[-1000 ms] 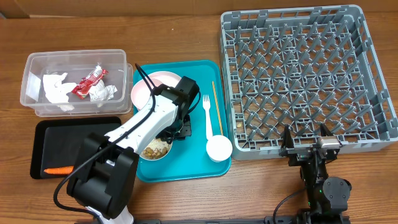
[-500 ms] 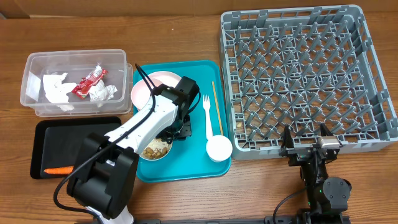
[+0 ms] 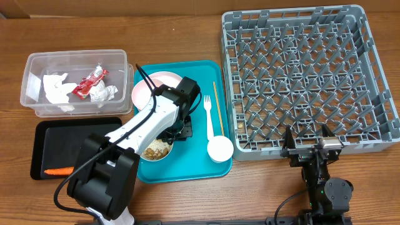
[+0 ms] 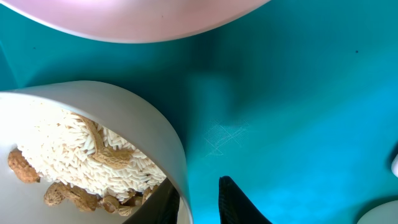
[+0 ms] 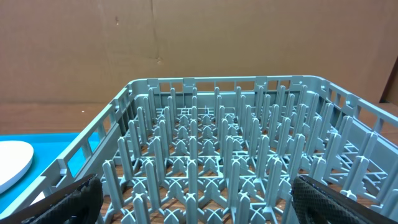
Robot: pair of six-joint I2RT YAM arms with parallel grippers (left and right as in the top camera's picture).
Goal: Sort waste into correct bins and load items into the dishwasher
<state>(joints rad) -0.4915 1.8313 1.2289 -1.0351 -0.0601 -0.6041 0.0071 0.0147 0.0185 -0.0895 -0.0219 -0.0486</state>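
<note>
On the teal tray (image 4: 298,93), the left hand (image 4: 198,200) is astride the rim of the white bowl (image 4: 134,109), one finger inside and one outside, a placing suited to tipping out its rice (image 4: 74,152). The right hand (image 3: 307,147) sits spread apart before the rack (image 3: 294,75).

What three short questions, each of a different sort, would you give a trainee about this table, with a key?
1. True or false: the dish rack already holds dishes.
2. How many forks lie on the teal tray? A) none B) one C) three
3. Fill in: the left gripper has one finger on each side of the rim of the ___ that holds rice.
Key: 1 false; 2 B; 3 bowl.
</note>
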